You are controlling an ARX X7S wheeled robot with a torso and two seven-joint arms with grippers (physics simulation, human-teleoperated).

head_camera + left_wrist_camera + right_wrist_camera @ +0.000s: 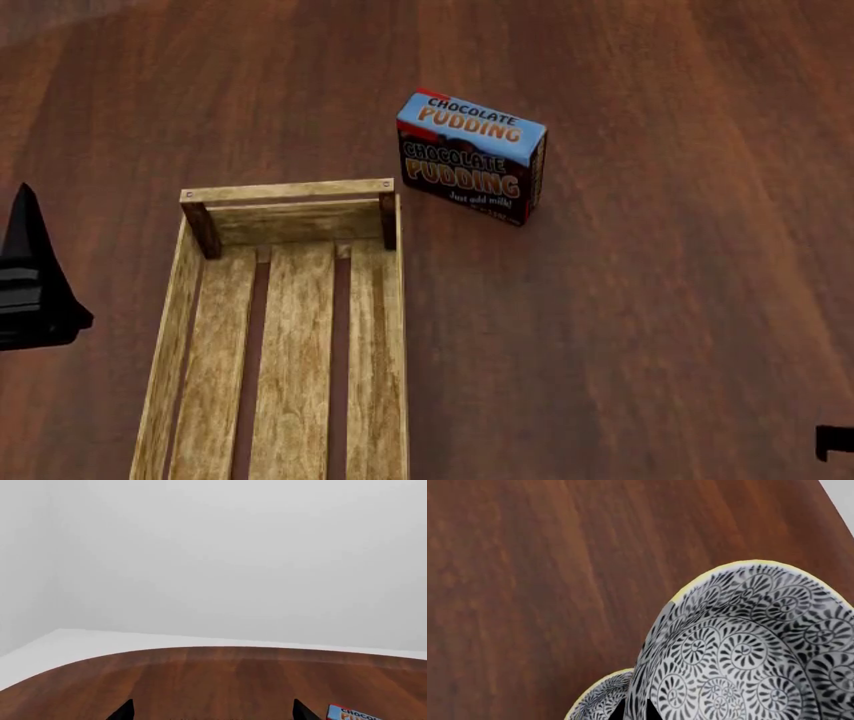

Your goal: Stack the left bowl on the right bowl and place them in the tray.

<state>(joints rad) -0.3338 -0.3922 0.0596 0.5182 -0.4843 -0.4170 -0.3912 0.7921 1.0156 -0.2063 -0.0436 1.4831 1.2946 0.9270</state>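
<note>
patterned bowl (747,650) tilted over table (527,580) | 2nd bowl rim (602,700) beside

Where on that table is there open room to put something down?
The tray shows only bare slats. Open wood lies right of it, below the chocolate pudding box, and beyond the box. The gap between tray corner and box is tight. By the right gripper, the bowls crowd things.

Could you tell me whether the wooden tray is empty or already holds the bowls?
Empty as far as visible: the tray shows only bare slats in the head view; its near end is cut off.
</note>
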